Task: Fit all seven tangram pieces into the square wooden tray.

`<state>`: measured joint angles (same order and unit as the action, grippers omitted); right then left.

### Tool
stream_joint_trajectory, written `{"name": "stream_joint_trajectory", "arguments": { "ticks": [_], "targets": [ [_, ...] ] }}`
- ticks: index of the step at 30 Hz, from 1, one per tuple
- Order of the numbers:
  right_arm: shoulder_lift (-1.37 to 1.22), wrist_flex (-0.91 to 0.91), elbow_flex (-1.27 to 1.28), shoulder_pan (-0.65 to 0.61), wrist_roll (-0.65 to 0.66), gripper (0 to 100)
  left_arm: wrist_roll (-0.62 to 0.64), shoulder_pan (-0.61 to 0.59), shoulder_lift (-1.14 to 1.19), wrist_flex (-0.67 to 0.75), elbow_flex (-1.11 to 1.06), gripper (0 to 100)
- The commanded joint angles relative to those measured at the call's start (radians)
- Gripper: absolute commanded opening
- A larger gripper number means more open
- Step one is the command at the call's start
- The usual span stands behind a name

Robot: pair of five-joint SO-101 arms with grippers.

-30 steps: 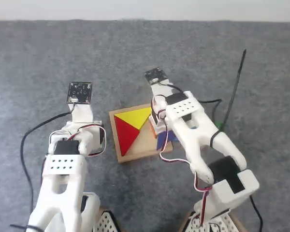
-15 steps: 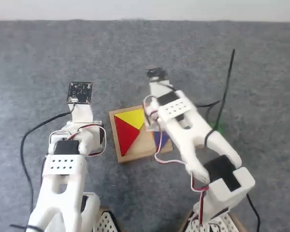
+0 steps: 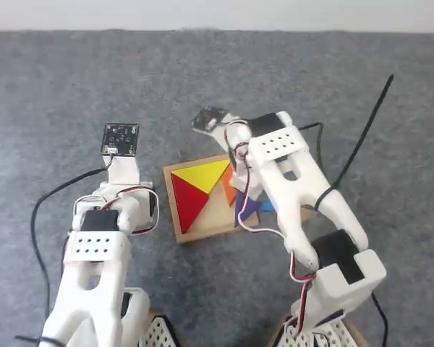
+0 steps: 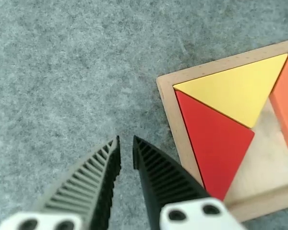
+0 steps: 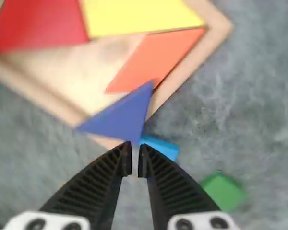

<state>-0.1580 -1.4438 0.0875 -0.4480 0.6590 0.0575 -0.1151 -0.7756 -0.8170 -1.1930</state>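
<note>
The square wooden tray (image 3: 202,235) lies between the two arms. It holds a yellow triangle (image 3: 202,176), a red triangle (image 3: 188,204) and an orange piece (image 3: 229,189). A blue triangle (image 5: 122,117) lies tilted across the tray's rim (image 5: 182,81), also seen in the high view as the blue triangle (image 3: 246,208). My right gripper (image 5: 133,149) is shut, its tips at that triangle's corner. A small light blue piece (image 5: 158,146) lies on the carpet just beside the tips. My left gripper (image 4: 126,140) hangs slightly open over bare carpet beside the tray (image 4: 165,103), holding nothing.
A green piece (image 5: 223,190) lies on the grey carpet beyond the light blue one, outside the tray. A black cable (image 3: 362,144) rises to the right of the right arm. Part of the tray floor (image 4: 273,158) is bare wood.
The right arm's wrist has twisted above the tray's right edge. The blue triangle stays at the tray's right edge, and the light blue piece now shows beside it. The left arm has not moved.
</note>
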Motion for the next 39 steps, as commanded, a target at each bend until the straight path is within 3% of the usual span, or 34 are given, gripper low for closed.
{"name": "stream_joint_trajectory", "arguments": {
  "ticks": [1,4,7,14,34,39],
  "targets": [
    [0.094,-0.021,0.040,0.045,0.350,16.1,-0.011,0.000,-0.026,-0.011,0.019,5],
    [0.163,0.064,0.192,0.024,0.416,25.3,-0.011,0.000,-0.026,-0.011,0.019,5],
    [0.243,0.202,0.350,0.004,0.410,26.5,-0.011,0.000,-0.021,-0.009,0.019,5],
    [0.288,0.444,0.523,-0.076,0.206,26.6,-0.009,0.000,-0.021,-0.009,0.019,5],
    [0.294,0.426,0.496,-0.102,-0.175,26.0,-0.009,0.000,-0.021,-0.011,0.021,5],
    [0.288,0.426,0.520,-0.160,-0.235,10.1,-0.009,0.000,-0.021,-0.011,0.021,5]
  ]
}}
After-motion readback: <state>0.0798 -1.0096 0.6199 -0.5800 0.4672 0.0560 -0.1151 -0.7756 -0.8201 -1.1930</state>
